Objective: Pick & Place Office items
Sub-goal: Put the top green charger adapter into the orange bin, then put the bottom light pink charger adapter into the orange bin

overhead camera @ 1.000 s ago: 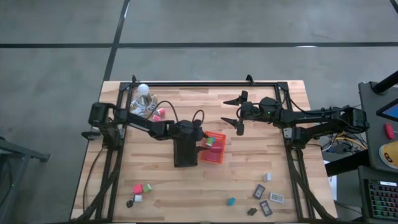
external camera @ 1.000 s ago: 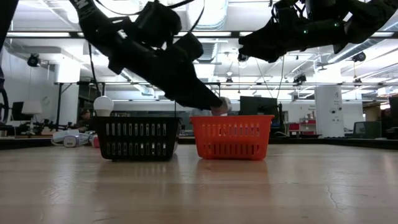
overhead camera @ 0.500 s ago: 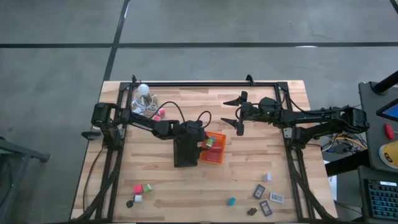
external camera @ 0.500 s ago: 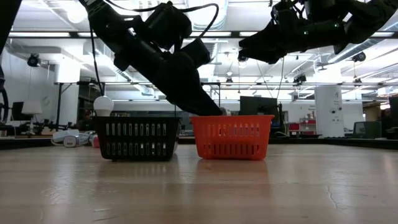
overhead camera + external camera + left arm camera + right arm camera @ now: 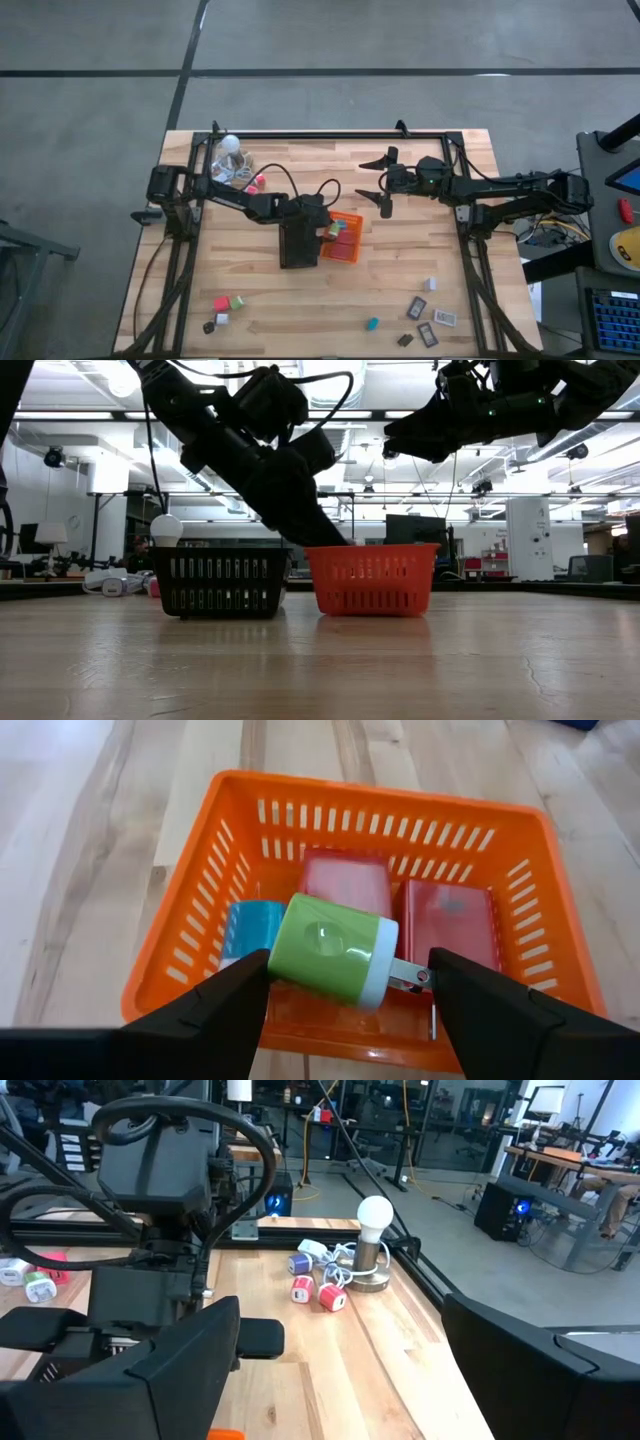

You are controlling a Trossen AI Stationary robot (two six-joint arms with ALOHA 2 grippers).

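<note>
So the green-and-white charger block (image 5: 333, 948) sits right between the left gripper (image 5: 345, 982) fingers, inside the orange tray (image 5: 190, 925), lying tilted on top of a teal block (image 5: 250, 928) and two red blocks (image 5: 345, 883) (its metal prongs point toward the finger on that side). The jaws are spread about as wide as the block; one finger looks to be touching its green end, but I can't tell if there's still a real grip. From above, the left gripper (image 5: 330, 229) is over the tray's left edge, with the black tray (image 5: 298, 243) directly beside it.

The rest of the office items are scattered along the table's front edge: a red and green cluster (image 5: 226, 303) at the left, a teal piece (image 5: 371, 323) and flat grey-black rectangles (image 5: 427, 335) at the right. A few more sit near the white ball (image 5: 231, 144) at the back left corner.

The right gripper (image 5: 378, 181) hangs high over the back middle of the table (image 5: 400, 270), jaws wide apart, holding nothing.
</note>
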